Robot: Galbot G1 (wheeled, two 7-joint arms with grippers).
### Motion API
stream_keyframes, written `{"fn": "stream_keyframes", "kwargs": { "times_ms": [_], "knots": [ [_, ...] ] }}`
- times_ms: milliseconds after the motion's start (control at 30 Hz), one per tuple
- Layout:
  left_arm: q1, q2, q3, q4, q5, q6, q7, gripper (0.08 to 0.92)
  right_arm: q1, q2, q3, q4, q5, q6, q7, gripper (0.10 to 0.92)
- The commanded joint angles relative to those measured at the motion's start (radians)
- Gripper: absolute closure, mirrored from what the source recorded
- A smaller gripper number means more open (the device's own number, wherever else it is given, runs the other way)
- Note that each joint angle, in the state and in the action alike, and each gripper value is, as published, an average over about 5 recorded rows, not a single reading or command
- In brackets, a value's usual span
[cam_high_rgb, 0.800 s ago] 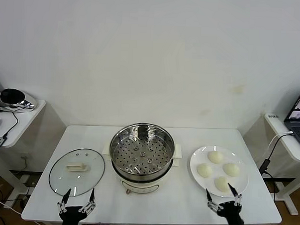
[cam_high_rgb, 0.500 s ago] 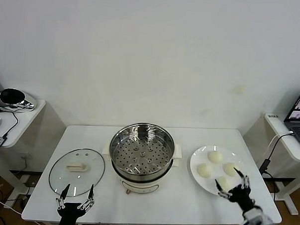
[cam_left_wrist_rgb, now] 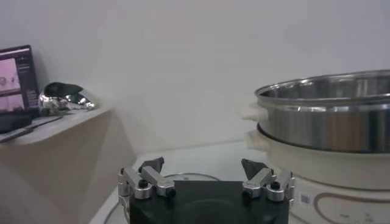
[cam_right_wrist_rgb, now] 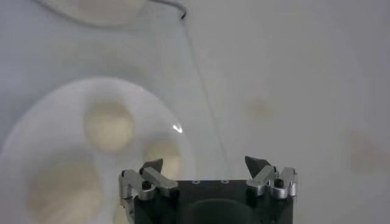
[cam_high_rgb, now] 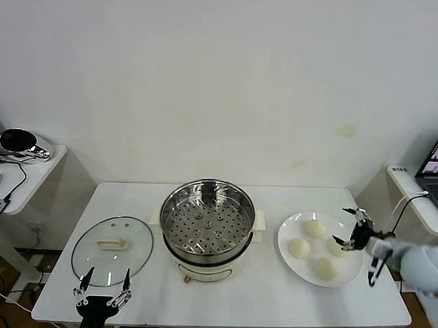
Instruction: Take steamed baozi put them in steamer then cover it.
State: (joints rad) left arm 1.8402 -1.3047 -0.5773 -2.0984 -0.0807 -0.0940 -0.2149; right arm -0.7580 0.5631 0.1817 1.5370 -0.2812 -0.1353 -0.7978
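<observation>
Head view: steamer [cam_high_rgb: 207,229] mid-table, uncovered; cover [cam_high_rgb: 112,249] flat on table [cam_high_rgb: 271,297] to its left; four baozi [cam_high_rgb: 315,229] on plate [cam_high_rgb: 294,265] to its right. Right gripper [cam_high_rgb: 350,231] above plate's far-right edge, fingers apart, empty. Left gripper [cam_high_rgb: 102,298] at near edge, fingers apart.

Left wrist: steamer [cam_left_wrist_rgb: 323,131] close by.

Right wrist: baozi [cam_right_wrist_rgb: 109,125] below.

No legible writing.

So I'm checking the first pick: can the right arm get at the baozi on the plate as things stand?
Probably yes. The right end effector hangs open above the far right side of the plate, and the four baozi lie uncovered with nothing over them. The left end effector waits near the table's front edge.
</observation>
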Motion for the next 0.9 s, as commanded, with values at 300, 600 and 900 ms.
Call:
{"fn": "stream_keyframes", "kwargs": {
  "times_ms": [300, 600, 900],
  "knots": [
    [-0.002, 0.002, -0.045, 0.009, 0.037, -0.009, -0.01, 0.177, 0.653, 0.109, -0.624, -0.45, 0.0, 0.088, -0.346, 0.203],
    [-0.004, 0.003, -0.057, 0.013, 0.038, -0.012, -0.009, 0.177, 0.684, 0.242, -0.689, -0.564, -0.049, 0.091, -0.327, 0.203],
    [-0.01, 0.012, -0.072, 0.025, 0.039, -0.019, -0.009, 0.177, 0.663, 0.308, -0.666, -0.637, -0.105, 0.078, -0.281, 0.203]
  ]
}}
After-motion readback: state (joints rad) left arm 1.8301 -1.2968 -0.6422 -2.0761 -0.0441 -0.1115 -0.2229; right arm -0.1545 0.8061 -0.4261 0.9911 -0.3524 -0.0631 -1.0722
